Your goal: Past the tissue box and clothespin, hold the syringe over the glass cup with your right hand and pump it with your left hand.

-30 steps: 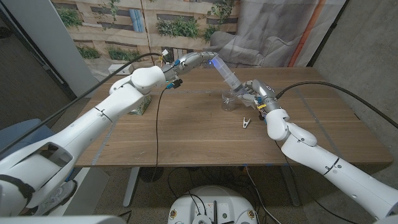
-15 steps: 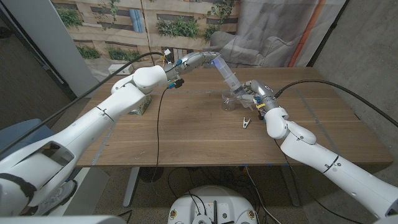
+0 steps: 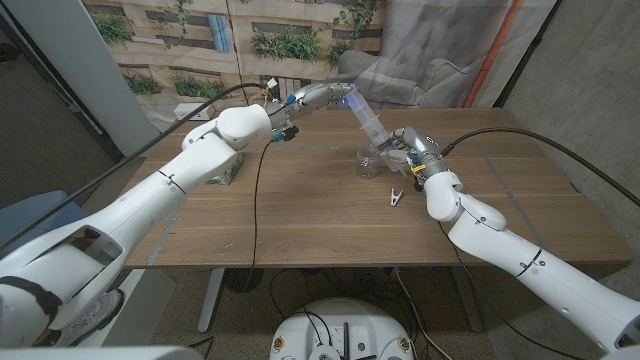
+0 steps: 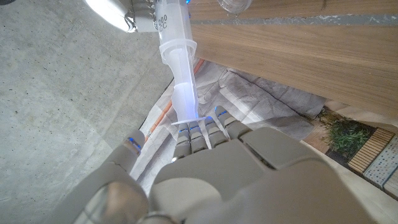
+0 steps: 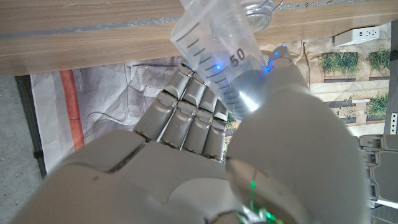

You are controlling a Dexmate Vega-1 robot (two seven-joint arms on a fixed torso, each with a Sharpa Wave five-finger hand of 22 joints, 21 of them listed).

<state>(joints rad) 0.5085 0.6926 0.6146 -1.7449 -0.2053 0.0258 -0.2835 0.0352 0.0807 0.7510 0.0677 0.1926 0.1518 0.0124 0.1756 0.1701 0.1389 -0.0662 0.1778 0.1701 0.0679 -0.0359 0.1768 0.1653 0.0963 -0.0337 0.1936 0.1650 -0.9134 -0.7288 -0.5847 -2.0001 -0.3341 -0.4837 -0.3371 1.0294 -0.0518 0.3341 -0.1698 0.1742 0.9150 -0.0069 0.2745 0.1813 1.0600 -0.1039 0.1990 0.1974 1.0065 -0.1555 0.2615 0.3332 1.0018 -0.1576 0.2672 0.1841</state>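
Right hand (image 3: 403, 146) grips syringe (image 3: 366, 119) over glass cup (image 3: 367, 162); left hand (image 3: 322, 96) presses against plunger.

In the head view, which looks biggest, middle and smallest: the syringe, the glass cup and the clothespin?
1. Clear plastic syringe, the longest, held tilted in the air.
2. Small clear glass cup on the wooden table.
3. Small white clothespin, slightly nearer the camera; it looks close to the cup in size, so that order is unsure.
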